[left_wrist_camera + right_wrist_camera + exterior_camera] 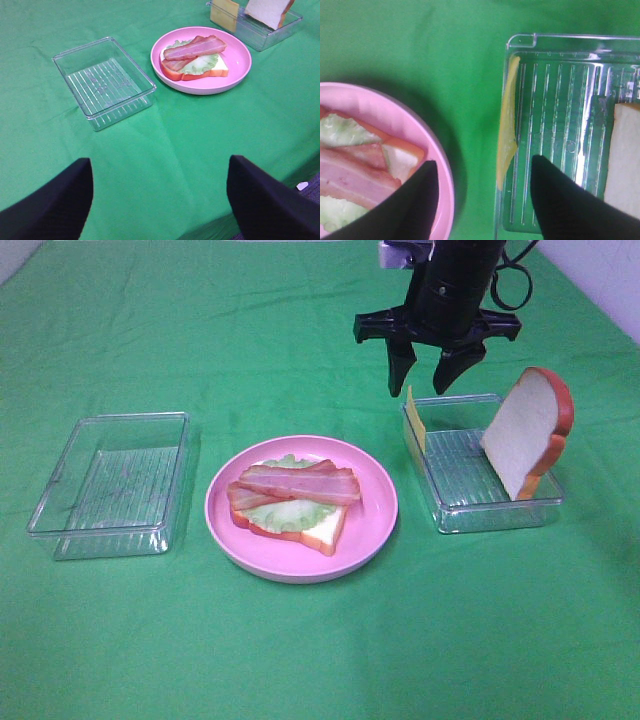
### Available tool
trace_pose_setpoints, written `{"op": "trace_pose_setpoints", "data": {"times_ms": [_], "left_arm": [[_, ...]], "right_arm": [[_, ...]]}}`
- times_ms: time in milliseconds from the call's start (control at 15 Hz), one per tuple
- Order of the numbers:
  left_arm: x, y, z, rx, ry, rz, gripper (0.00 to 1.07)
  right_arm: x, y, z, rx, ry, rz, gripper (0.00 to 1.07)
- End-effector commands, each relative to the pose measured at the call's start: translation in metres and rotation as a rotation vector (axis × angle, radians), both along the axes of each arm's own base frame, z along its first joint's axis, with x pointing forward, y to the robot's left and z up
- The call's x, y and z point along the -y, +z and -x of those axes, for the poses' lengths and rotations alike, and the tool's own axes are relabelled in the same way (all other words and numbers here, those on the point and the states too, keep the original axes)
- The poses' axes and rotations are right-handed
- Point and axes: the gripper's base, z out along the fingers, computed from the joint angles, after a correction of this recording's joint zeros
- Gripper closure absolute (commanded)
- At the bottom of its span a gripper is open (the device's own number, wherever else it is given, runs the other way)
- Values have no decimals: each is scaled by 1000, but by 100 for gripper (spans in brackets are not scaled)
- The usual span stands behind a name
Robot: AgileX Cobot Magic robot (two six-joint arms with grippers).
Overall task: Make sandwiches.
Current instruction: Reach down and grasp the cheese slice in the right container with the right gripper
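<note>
An open sandwich (295,502) lies on the pink plate (375,510): a bread slice, green lettuce, and bacon strips (300,482) on top. A thin yellow cheese slice (414,420) stands on edge against the left wall of the right clear tray (490,515). A second bread slice (522,430) leans on that tray's right wall. My right gripper (420,390) hangs open just above the cheese; in the right wrist view the cheese (507,130) sits between the fingers of the gripper (482,165), untouched. My left gripper (160,162) is open and holds nothing, well back from the plate (240,60).
An empty clear tray (110,485) sits left of the plate on the green cloth. The left wrist view shows that tray (105,85) ahead and the table's near edge at the lower right.
</note>
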Motion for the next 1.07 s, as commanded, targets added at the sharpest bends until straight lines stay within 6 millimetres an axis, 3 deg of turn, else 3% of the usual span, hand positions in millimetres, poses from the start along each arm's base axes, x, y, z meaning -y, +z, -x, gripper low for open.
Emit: {"op": "trace_pose_setpoints", "data": {"times_ms": [67, 267, 600, 933, 1067], "left_arm": [[0, 0, 0, 14, -2, 8, 35], [0, 0, 0, 15, -1, 6, 35], [0, 0, 0, 15, 0, 5, 35], [0, 0, 0, 15, 0, 5, 35], [0, 0, 0, 15, 0, 5, 35]], "right_arm": [[1, -8, -4, -18, 24, -18, 55], [-1, -10, -6, -9, 26, -65, 55], [0, -37, -12, -41, 44, -11, 57], [4, -35, -13, -23, 48, 24, 81], [4, -35, -13, -24, 49, 29, 102]]}}
